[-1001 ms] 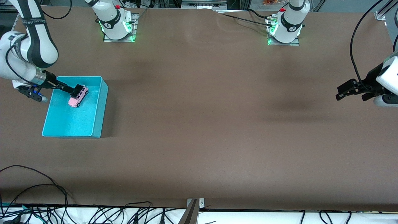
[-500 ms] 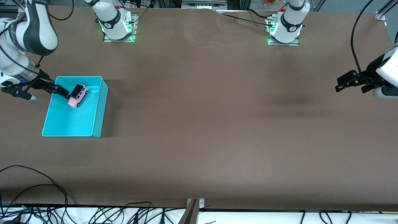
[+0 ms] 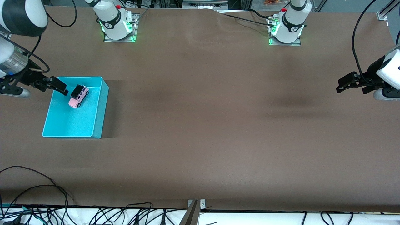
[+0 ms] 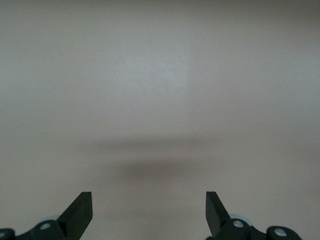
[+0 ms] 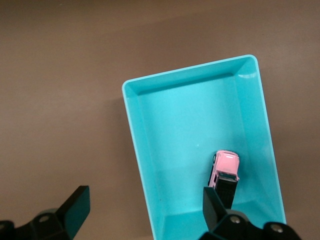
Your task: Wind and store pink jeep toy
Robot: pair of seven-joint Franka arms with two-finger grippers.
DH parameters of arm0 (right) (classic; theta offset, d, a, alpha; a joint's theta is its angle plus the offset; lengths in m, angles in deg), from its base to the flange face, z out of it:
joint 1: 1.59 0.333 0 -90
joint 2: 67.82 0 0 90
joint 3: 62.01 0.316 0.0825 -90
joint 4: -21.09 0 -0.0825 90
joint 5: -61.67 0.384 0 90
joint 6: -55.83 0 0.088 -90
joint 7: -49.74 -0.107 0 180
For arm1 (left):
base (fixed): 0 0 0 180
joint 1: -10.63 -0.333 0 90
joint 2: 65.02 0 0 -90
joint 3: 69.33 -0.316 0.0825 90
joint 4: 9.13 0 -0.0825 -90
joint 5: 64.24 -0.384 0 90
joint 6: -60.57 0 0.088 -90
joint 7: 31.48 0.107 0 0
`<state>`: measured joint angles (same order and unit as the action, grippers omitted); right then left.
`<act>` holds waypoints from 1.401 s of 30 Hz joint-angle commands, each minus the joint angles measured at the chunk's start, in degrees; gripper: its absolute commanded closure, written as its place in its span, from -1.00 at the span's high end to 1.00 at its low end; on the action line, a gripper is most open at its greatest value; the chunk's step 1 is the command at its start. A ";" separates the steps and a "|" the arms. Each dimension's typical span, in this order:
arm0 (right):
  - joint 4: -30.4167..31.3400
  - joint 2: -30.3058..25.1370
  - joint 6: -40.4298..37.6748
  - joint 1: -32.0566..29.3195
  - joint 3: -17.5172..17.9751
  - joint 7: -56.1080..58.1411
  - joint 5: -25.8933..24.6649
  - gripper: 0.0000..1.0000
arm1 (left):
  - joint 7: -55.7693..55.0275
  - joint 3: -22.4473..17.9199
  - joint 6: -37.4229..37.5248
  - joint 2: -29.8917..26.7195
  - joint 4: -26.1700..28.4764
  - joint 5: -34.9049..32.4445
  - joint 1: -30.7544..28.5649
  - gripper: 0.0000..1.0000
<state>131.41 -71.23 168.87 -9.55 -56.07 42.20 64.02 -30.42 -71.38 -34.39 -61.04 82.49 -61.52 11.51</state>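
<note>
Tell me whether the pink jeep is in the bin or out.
In. The pink jeep toy rests on its wheels on the turquoise bin floor, free of the open right gripper.

Pale pink jeep toy (image 3: 78, 96) with black roof, turquoise bin (image 3: 70, 124), brown table (image 3: 218, 125)

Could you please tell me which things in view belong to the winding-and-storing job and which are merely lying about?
Part of the job:
- pink jeep toy, lying in the bin
- turquoise bin
- right gripper, open, over the bin's edge
- left gripper, open, waiting over the left arm's end of the table

Just lying about:
- cables along the table's nearest edge
</note>
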 commanded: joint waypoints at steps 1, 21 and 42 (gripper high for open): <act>-6.15 0.59 -4.32 0.04 4.17 -7.91 0.65 1.00 | 0.96 -0.05 -0.23 0.50 -0.48 -0.96 0.09 1.00; -13.46 1.73 -13.29 3.73 6.37 -11.36 -5.85 1.00 | 0.96 -0.05 -0.93 1.12 -0.48 -0.87 0.18 1.00; -13.55 1.56 -16.89 3.38 3.74 3.94 -6.48 1.00 | 0.96 -0.05 -1.02 1.65 -0.65 -0.43 -0.09 1.00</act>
<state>119.63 -70.28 153.55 -6.45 -51.39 45.25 58.25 -30.42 -71.40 -35.09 -59.80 82.49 -61.52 11.50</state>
